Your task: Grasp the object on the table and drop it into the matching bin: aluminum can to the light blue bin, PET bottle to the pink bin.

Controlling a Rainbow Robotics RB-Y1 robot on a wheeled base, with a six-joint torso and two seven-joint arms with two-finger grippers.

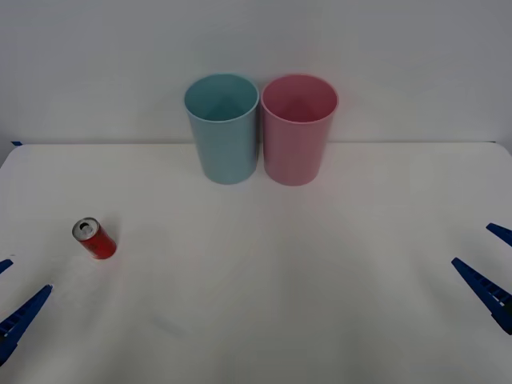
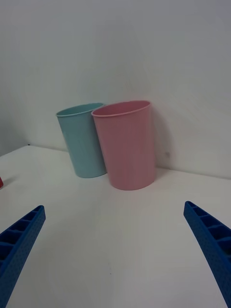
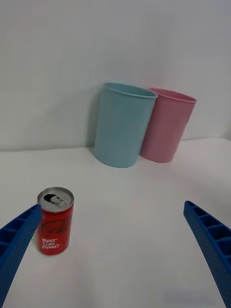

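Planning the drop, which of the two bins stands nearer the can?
The light blue bin, on the robot's left of the pink bin, the same side as the can.

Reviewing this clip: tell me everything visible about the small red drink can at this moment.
The small red aluminium drink can has a silver top with a pull tab and a dark mouth opening, so it appears opened, and white lettering on its red side. It stands upright on the plain white tabletop, on the robot's left and well in front of the two bins. Nothing but the table touches it. The left end effector sits open just short of it, closer to the robot.
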